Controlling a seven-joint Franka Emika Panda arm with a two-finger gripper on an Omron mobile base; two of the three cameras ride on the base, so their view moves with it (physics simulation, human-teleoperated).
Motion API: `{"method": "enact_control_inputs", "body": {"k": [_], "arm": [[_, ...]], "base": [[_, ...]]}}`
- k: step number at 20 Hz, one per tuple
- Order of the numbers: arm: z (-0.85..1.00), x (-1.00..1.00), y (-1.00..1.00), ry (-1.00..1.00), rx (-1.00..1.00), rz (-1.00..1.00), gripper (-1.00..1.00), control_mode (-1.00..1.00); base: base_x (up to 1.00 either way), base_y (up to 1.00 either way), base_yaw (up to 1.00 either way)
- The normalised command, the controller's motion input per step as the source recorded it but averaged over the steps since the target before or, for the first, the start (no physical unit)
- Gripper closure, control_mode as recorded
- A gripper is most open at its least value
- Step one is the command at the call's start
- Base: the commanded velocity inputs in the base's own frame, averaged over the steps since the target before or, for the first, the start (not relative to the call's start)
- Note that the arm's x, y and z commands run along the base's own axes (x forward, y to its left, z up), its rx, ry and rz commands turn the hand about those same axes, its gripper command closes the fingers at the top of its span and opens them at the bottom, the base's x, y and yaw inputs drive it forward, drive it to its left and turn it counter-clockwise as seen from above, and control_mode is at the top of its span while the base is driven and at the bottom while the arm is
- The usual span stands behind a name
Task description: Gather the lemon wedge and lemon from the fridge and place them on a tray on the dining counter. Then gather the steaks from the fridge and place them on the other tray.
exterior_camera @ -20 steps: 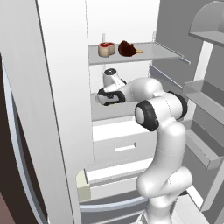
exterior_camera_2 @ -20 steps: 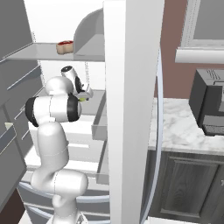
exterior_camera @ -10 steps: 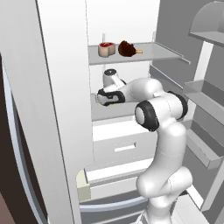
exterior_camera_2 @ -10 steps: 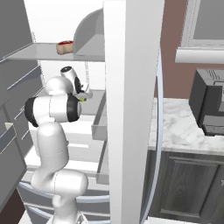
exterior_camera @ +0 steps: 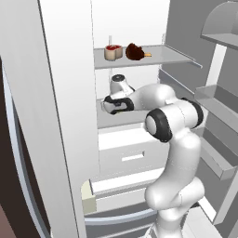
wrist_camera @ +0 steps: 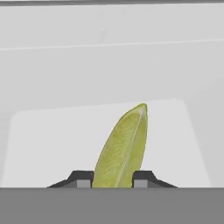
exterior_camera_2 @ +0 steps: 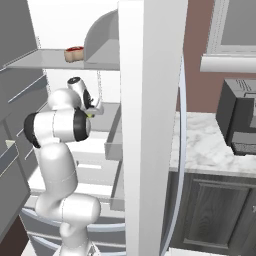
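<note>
Yellow-green wedge: the lemon wedge (wrist_camera: 122, 146) is held in the gripper over the pale floor of the fridge shelf (exterior_camera: 116, 122), the middle one, where the arm's hand is buried.
Left finger: the left of the two dark fingertips (wrist_camera: 81, 179) stands hard against the wedge's left flank, with no gap that I can make out.
Wedge between the tips: the wedge's near end sits squarely between them; it does not lie off to either side.
Right finger: the right tip stands just as close on the wedge's other flank.
Long axis: in the hand view it runs away from the fingers, leaning a little to the right, and ends in a point; the tips take it across its narrow width, which suits a pinch.
Finger state: the gripper (wrist_camera: 113, 180) has its tips drawn in to the wedge's sides; they already hold it.
Judged step: the grasp is made, and the arm is already drawing back with the wedge.
Arm pose, left base view: the arm (exterior_camera: 169, 123) rises from the lower right, bends at a dark elbow and reaches leftward, roughly level, into the shelf below the upper shelf (exterior_camera: 139, 56) with its two brown-and-red items.
Arm pose, right base view: the hand (exterior_camera_2: 90, 107) points into the fridge, beside the white door edge (exterior_camera_2: 150, 125).
</note>
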Motion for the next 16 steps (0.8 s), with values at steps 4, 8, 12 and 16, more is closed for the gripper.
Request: {"method": "enact_control_inputs", "body": {"k": [4, 8, 12, 16], "arm": [[0.11, -0.28, 0.00, -0.07, 0.02, -0.01, 1.00, -1.00], [0.39, -0.26, -0.02, -0.09, 0.00, -0.03, 1.00, -1.00], [0.46, -0.43, -0.07, -0.11, 0.00, -0.04, 1.00, -1.00], [0.41, -0.64, -0.05, -0.10, 0.00, -0.03, 1.00, -1.00]], "base": [[0.00, 0.00, 0.00], [0.00, 0.00, 0.00], [0.00, 0.00, 0.00], [0.00, 0.00, 0.00]]}}
